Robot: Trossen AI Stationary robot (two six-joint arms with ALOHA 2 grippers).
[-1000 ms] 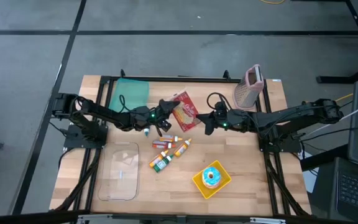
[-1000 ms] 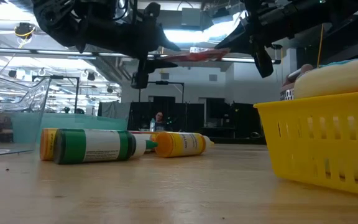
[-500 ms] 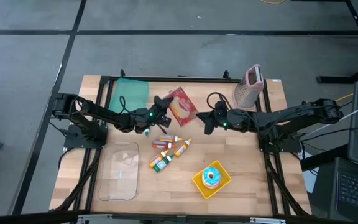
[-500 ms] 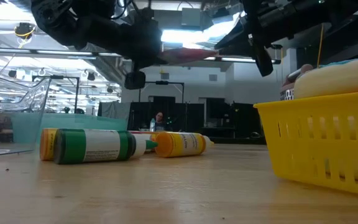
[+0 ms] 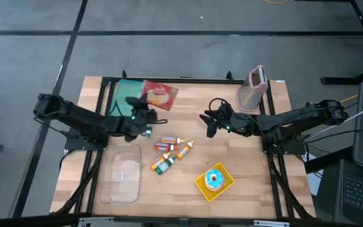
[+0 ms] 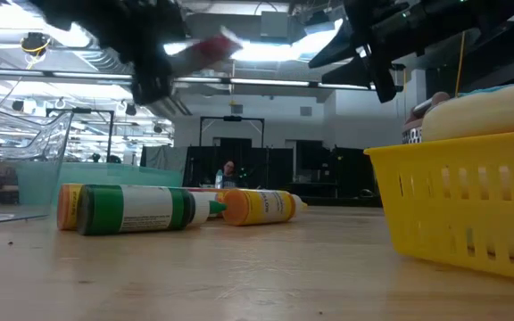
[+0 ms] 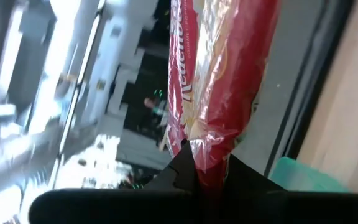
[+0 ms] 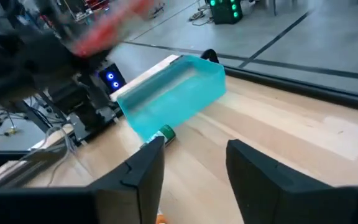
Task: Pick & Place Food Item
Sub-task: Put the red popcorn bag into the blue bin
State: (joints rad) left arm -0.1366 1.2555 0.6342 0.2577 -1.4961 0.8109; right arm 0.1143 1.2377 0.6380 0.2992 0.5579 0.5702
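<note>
A red snack packet hangs in the air over the right edge of the teal bin at the table's far left; my left gripper is shut on it. The left wrist view shows the packet edge-on, running away from the fingers. In the low view the packet is a red blur high above the table. My right gripper hovers open over the table's middle with nothing between its fingers. My left gripper pinches one end of the packet between its two fingers. The fingers lie about level and point toward the table's far side. The packet sticks out beyond them, lifted clear of the table and the bin.
Several small bottles lie in the table's middle, below the grippers. A yellow basket with a frosted doughnut stands at the near right, a clear tray at the near left, and a grater at the far right.
My left gripper has shut on the packet and my right gripper has opened and let it go. The left gripper has then carried the packet up and toward the table's far left, rolling its wrist, so that the packet is now over the teal bin's edge.
</note>
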